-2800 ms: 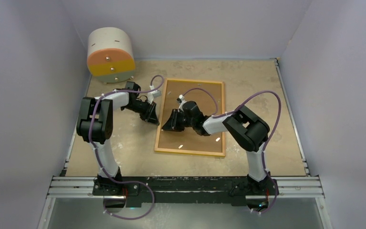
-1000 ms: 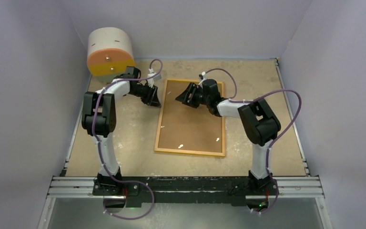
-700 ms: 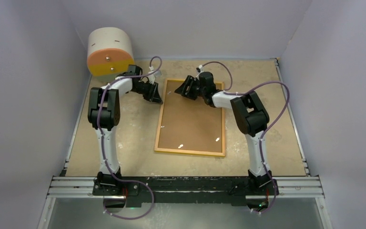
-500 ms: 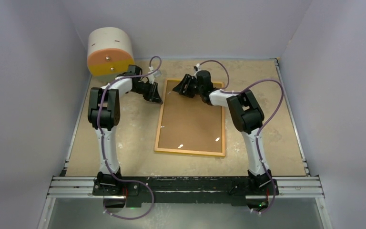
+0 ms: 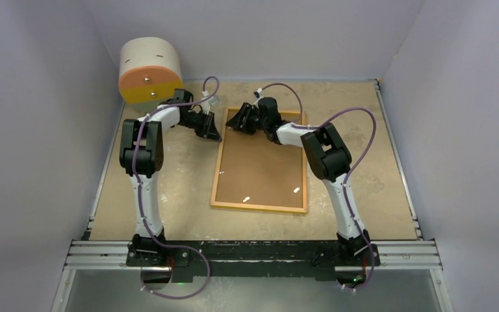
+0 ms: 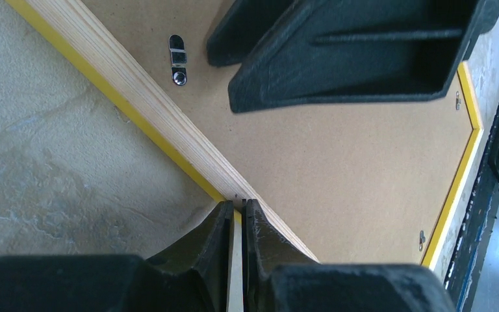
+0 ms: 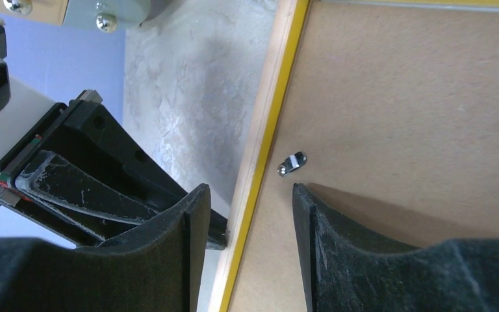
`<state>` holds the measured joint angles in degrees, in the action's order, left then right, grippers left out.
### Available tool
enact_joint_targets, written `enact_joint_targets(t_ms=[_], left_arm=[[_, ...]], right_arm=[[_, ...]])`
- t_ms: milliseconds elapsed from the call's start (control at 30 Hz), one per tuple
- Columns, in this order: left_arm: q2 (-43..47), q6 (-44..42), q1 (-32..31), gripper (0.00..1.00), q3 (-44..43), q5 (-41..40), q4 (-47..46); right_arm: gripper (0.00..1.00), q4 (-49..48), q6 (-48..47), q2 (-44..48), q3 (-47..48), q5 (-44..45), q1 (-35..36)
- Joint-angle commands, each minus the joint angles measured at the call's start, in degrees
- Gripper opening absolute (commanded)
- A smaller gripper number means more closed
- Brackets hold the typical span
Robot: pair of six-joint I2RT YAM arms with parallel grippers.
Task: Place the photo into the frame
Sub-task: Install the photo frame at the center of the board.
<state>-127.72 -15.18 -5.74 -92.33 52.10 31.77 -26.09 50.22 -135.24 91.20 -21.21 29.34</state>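
Gaping right pincer [image 7: 245,195] has swung to the frame [image 5: 216,177]'s 11 o'clock clip [image 7: 292,162]; left pincer [image 6: 237,207] nips the rim; unlatching likely next.

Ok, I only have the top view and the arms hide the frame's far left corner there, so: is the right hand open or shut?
Observer: Open. Its wrist view shows the right hand with its fingers spread above the frame, at the left rim.
Operator: What is under it?
Observer: A small metal clip on the board, just ahead of the gap between the fingers.
Operator: And the left hand?
Observer: Shut. The left hand has its tips at the frame's rim; I cannot tell whether it grips it.
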Motion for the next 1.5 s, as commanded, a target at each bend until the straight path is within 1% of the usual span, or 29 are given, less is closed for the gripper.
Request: enact_joint_targets(t_ms=[0,500,767,967,1033,1067,1333,1467], left_arm=[[-2.01,-0.42,-1.2,0.1,1.26,-1.2,-1.62],[-2.07,-1.21,-1.38,0.09,1.37,-0.98,-1.36],[-2.11,-1.75,-1.56,0.08,1.15,-1.12,-1.03],[-2.22,-2.38,-1.64,0.08,1.12,-1.12,-0.4],[-2.35,-2.46,-1.64,0.08,1.17,-1.01,-0.22],[-2.33,-2.55,-1.72,0.07,1.1,-0.96,-0.15],[-1.92,-3.48,-1.73,0.07,1.19,-1.11,0.81],[-1.91,-3.54,-1.73,0.06,1.41,-0.97,0.74]], right_arm=[[0.52,1.66,1.11,-1.36,2.21,-1.2,1.26],[0.47,1.78,1.28,-2.5,3.4,2.18,1.33],[0.43,1.12,1.23,-3.99,4.58,1.95,1.33],[0.42,1.04,1.35,-5.05,5.62,1.55,1.33],[0.42,1.08,1.81,-5.42,6.1,0.85,1.33],[0.42,1.55,2.22,-5.36,6.26,-0.99,1.33],[0.43,2.08,0.24,2.75,0.19,-3.66,-0.83],[0.43,3.26,-0.64,3.09,-0.67,-3.06,-0.87]])
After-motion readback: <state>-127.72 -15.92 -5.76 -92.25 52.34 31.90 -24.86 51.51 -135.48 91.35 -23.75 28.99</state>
